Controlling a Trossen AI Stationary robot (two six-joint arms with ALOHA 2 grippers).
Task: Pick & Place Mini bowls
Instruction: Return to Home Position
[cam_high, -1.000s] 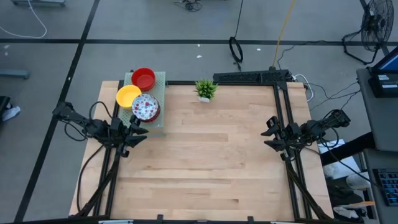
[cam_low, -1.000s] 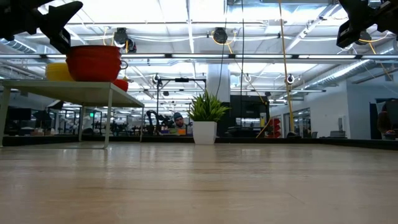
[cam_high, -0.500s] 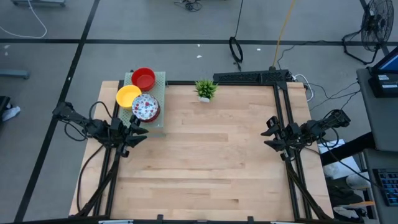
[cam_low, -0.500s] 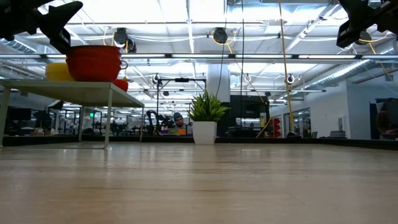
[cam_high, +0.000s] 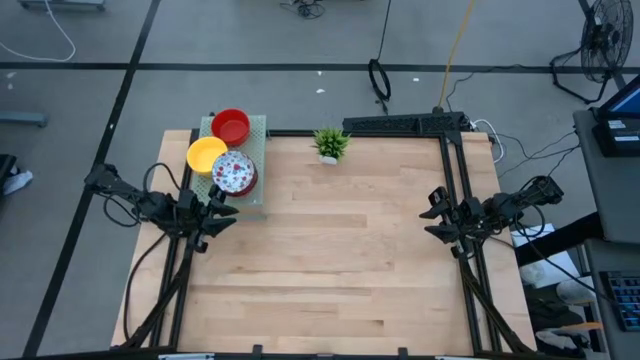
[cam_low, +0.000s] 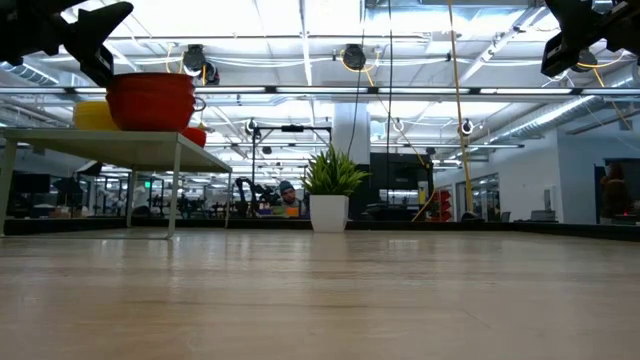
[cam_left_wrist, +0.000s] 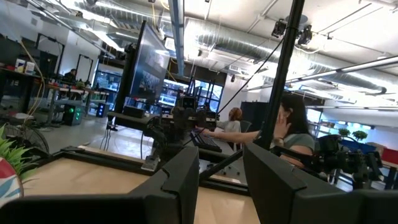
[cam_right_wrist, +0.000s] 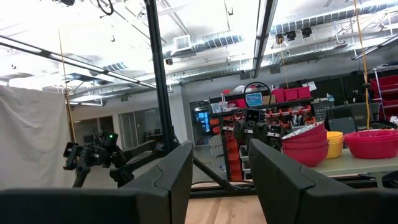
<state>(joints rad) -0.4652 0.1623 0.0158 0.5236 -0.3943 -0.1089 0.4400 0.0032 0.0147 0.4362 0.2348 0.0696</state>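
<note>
Counter (cam_high: 330, 260): pale wood planks, with a dark frame along its far and side edges. Its middle carried no bowls.

Arms: both were drawn back to the counter's side edges, one on each side, and held above the surface. The left gripper (cam_high: 227, 211) sat at the left edge, just beside the near end of the shelf and touching nothing. The right gripper (cam_high: 432, 214) sat at the right edge, well apart from every bowl.

Shelf (cam_high: 258, 128): a small raised stand on thin legs at the counter's far left corner.

Mini bowls: all were on the shelf in three stacks set close together. The red bowls (cam_high: 230, 126) were farthest back, the yellow bowls (cam_high: 206, 154) were toward the outer left, and the red-and-white floral bowls (cam_high: 236, 172) were nearest the left gripper. In the low view the floral stack stood in front of the yellow one (cam_low: 92, 116).

Potted plant (cam_high: 331, 143): upright at the far edge, to the right of the shelf and apart from it.

Fingers: the left pair (cam_left_wrist: 177, 183) stood apart with nothing between them. The right pair (cam_right_wrist: 171, 180) likewise stood apart and empty.
</note>
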